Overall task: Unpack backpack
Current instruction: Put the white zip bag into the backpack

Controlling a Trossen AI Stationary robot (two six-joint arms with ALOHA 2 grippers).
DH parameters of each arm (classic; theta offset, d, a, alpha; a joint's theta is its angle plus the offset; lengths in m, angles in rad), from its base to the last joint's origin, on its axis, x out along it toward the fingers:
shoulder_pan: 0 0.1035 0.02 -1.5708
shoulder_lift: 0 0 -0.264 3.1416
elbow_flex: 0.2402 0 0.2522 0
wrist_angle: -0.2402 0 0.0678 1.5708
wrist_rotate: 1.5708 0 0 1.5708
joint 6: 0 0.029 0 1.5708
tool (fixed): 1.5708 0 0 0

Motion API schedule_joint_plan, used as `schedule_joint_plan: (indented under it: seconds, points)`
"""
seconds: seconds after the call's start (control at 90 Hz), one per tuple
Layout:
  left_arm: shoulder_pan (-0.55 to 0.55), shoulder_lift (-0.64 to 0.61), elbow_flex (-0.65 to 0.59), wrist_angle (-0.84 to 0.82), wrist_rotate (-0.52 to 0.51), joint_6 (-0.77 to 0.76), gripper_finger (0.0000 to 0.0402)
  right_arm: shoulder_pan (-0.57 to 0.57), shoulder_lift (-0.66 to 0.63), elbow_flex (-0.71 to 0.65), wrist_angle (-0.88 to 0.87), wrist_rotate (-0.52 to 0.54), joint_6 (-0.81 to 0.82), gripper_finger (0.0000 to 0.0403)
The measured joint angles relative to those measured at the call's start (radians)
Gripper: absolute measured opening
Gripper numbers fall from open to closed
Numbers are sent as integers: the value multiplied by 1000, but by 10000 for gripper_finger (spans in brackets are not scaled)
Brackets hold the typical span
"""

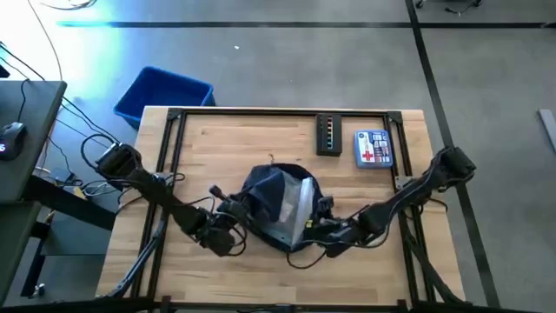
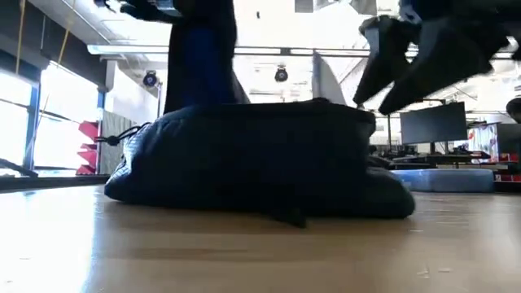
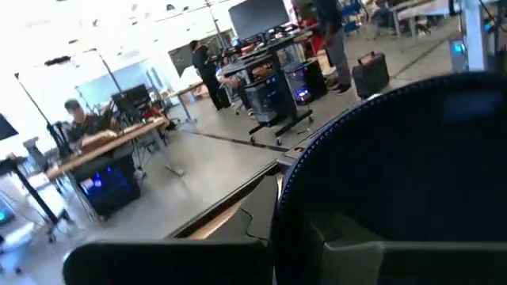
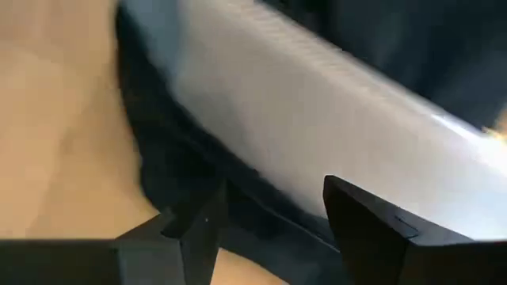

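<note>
The backpack (image 1: 276, 207) lay between my two grippers, mid-table. My right gripper (image 4: 273, 214) was open around a pale flat item at its mouth, holding nothing; next, closing and pulling. Left gripper (image 1: 228, 228) beside it: at the navy fabric. Beyond lay a first-aid kit.

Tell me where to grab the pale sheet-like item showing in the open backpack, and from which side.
Grip the exposed pale edge where it shows in the backpack opening, coming from the right side. The right gripper already faces that edge with its fingers apart, while navy fabric covers the rest. What the item is cannot be told.
</note>
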Motion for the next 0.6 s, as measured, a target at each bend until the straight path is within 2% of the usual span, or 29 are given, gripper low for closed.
schedule_joint_plan:
  seconds: [0.178, 0.344, 0.456, 0.6]
  points:
    - [19, -40, -3, 8, 1, -24, 0, -33, 43, -113, 234, -110, -32, 166]
    - [31, -106, -3, 5, 2, 19, 0, -46, 124, -102, 232, -206, -29, 139]
    - [67, -149, -3, -46, 4, 14, 0, -24, 160, -63, 233, -277, -19, 102]
    - [163, -195, -15, -206, 5, -166, 1, 26, 185, -4, 227, -341, 2, 36]
